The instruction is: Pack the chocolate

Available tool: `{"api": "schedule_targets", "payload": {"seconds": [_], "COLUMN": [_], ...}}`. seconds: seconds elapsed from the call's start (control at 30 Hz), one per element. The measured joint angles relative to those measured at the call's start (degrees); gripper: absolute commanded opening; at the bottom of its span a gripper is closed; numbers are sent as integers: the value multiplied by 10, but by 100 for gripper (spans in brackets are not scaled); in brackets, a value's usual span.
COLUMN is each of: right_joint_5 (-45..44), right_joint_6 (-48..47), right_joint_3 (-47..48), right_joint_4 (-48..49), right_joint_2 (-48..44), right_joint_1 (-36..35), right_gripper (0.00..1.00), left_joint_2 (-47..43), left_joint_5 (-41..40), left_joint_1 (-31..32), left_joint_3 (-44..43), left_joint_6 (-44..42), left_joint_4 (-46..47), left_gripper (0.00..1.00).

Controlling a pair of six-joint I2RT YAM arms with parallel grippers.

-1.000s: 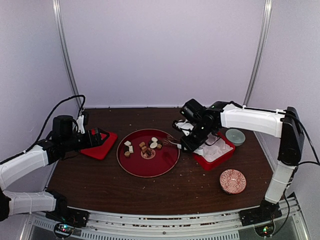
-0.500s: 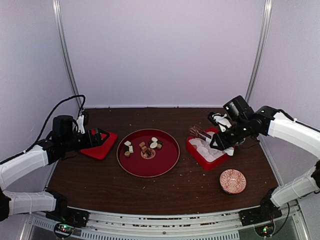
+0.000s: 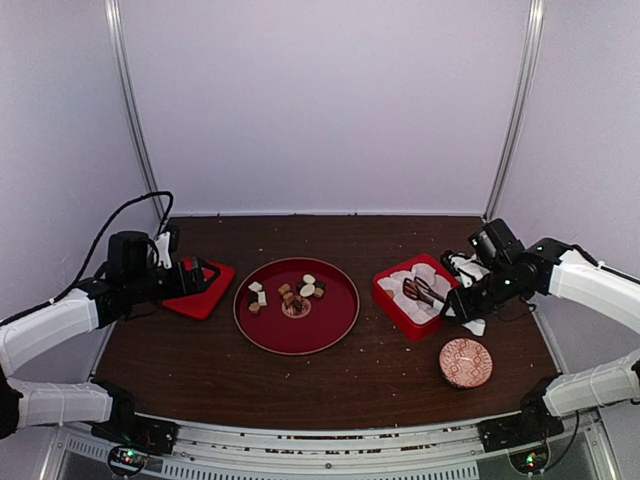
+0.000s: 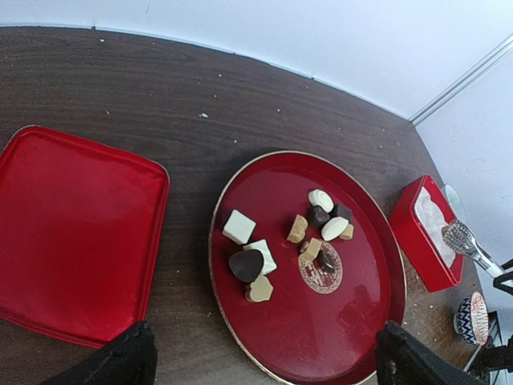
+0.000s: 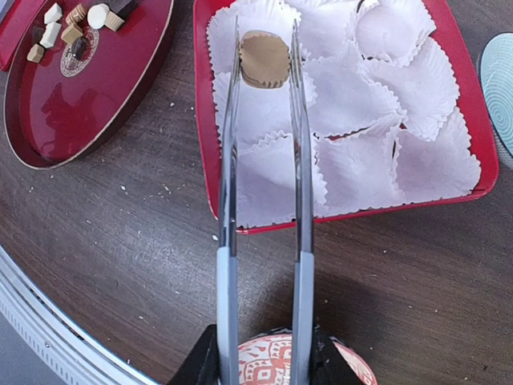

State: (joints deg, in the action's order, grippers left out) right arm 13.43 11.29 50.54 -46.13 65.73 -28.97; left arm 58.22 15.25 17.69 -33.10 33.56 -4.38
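Several chocolates (image 3: 288, 292) in dark brown, tan and cream lie on the round red tray (image 3: 300, 345); they also show in the left wrist view (image 4: 309, 233). My right gripper (image 3: 462, 300) is shut on metal tongs (image 5: 228, 160). The tongs pinch one tan chocolate (image 5: 265, 58) between their tips, above the white paper cups (image 5: 353, 104) of the red box (image 5: 473, 144). My left gripper (image 3: 205, 272) is open and empty, hovering over the flat red lid (image 4: 72, 233) left of the tray, and its jaws stand wide apart (image 4: 264, 377).
A red-and-white patterned bowl (image 3: 466, 362) sits near the front right, just below my right gripper (image 5: 260, 361). A teal bowl (image 5: 501, 80) stands right of the box. Pale crumbs dot the dark wooden table (image 3: 380, 380). Walls close in the back and sides.
My right arm has swung from the round tray rightward to the red box, carrying the tongs with the tan chocolate. The left arm has not moved.
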Motion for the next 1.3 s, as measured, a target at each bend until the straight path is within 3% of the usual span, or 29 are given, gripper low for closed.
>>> {"api": "schedule_targets", "payload": {"seconds": [0.5, 0.83, 1.03, 1.3], "right_joint_5": [13, 19, 27, 22], "right_joint_6": [-3, -9, -22, -35], "right_joint_3": [-3, 0, 54, 165], "right_joint_4": [18, 16, 4, 20], "right_joint_2": [31, 16, 23, 113], "right_joint_1": [2, 4, -13, -105], "right_gripper": [39, 39, 37, 35], "left_joint_2": [9, 10, 10, 10], "left_joint_5": [0, 0, 0, -1], "left_joint_1": [0, 0, 0, 0], "left_joint_3": [0, 0, 0, 0], "left_joint_6": [0, 0, 0, 3], "left_joint_4": [0, 0, 0, 0], "left_gripper": [97, 97, 97, 97]}}
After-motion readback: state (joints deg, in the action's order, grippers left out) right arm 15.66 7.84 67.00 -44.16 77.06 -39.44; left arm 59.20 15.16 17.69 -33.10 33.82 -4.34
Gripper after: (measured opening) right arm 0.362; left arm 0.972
